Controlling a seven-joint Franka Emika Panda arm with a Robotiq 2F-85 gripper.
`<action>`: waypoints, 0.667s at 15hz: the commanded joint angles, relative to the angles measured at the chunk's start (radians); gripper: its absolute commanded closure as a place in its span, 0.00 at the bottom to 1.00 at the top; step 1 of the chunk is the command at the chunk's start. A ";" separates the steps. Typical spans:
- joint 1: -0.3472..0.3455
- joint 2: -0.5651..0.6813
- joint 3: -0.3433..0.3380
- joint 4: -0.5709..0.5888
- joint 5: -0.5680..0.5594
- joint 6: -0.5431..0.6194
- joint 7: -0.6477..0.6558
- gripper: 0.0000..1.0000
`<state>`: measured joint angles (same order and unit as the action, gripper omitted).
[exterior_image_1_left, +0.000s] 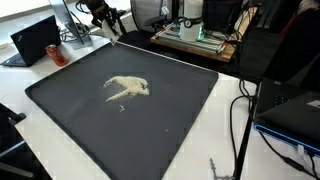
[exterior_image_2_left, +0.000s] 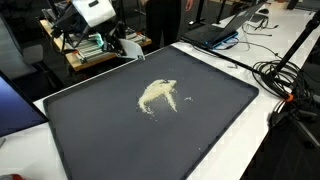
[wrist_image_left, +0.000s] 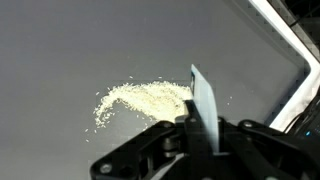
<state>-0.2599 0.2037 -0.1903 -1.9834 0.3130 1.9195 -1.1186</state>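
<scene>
My main worry is the grip on the blade (wrist_image_left: 205, 100). It is thin and flat and pinched only at its upper end, so a hard press against the tray (exterior_image_1_left: 60, 100) could make it twist or slide out of the tool (wrist_image_left: 200, 135). The grains (wrist_image_left: 140, 98) are loose and light. A fast or tilted sweep would scatter them across the dark surface, or push some over the pale rim at about two o'clock in the wrist view and onto the worktop (exterior_image_1_left: 225, 130). There is also clutter around the far edge, with a laptop (exterior_image_1_left: 35, 40) at roughly ten o'clock of the tray and cables (exterior_image_2_left: 285, 75) off to three o'clock, so a wide swing of the arm could catch something. The tool's jaws are drawn fully together and clamped on the blade, which stands upright between them, edge on to the wrist camera. In both exterior views the tool (exterior_image_1_left: 117, 33) (exterior_image_2_left: 127, 45) sits by the tray's far rim, at about eleven o'clock of the pile and well apart from it. The grains (exterior_image_1_left: 128, 87) (exterior_image_2_left: 158, 95) lie in a curved heap near the tray's middle. The blade's tip is clear of the tray.
</scene>
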 joint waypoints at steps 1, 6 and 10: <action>-0.023 0.011 -0.002 0.016 0.061 0.027 0.138 0.99; -0.065 0.024 -0.020 0.020 0.126 0.036 0.297 0.99; -0.132 0.065 -0.042 0.031 0.203 -0.033 0.350 0.99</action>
<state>-0.3465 0.2315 -0.2204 -1.9787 0.4448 1.9465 -0.8064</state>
